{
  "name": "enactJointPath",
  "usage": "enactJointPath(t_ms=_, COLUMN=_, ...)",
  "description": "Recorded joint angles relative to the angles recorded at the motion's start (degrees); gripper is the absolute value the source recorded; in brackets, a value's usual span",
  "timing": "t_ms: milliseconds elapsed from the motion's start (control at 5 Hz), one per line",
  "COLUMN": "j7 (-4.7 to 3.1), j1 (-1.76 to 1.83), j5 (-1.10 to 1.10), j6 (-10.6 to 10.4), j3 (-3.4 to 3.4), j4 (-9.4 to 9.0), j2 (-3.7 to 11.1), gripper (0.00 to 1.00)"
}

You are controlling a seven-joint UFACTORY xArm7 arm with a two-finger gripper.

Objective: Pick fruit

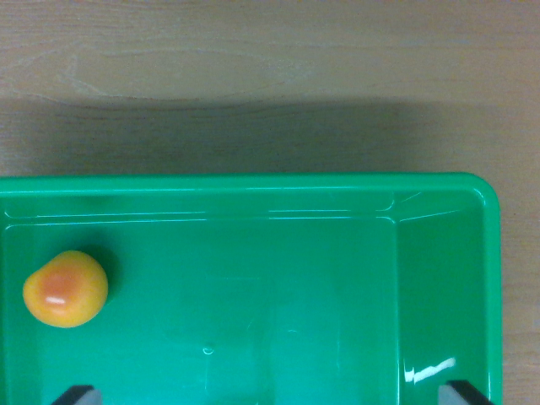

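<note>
An orange-yellow round fruit (65,288) lies inside a green plastic bin (447,198), near the wrist view's left side of the bin floor. Only the two dark fingertips of my gripper (270,395) show at the bottom edge, one at the lower left (76,395) and one at the lower right (466,393). They stand far apart with nothing between them, so the gripper is open. The fruit sits above and slightly left of the left fingertip, apart from it.
The bin rests on a light wooden table (270,67), whose surface fills the top of the view. A dark shadow runs along the bin's far rim. The bin's right wall (447,287) slopes up at the wrist view's right.
</note>
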Motion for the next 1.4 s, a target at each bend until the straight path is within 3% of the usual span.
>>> enactJointPath(t_ms=800, j7=-0.07, j1=0.02, j5=0.03, j6=-0.17, j3=0.03, j4=-0.11, j2=0.06, gripper=0.00)
enactJointPath(t_ms=1400, j7=-0.67, j1=0.22, j5=0.26, j6=-1.62, j3=0.27, j4=-1.03, j2=0.56, gripper=0.00)
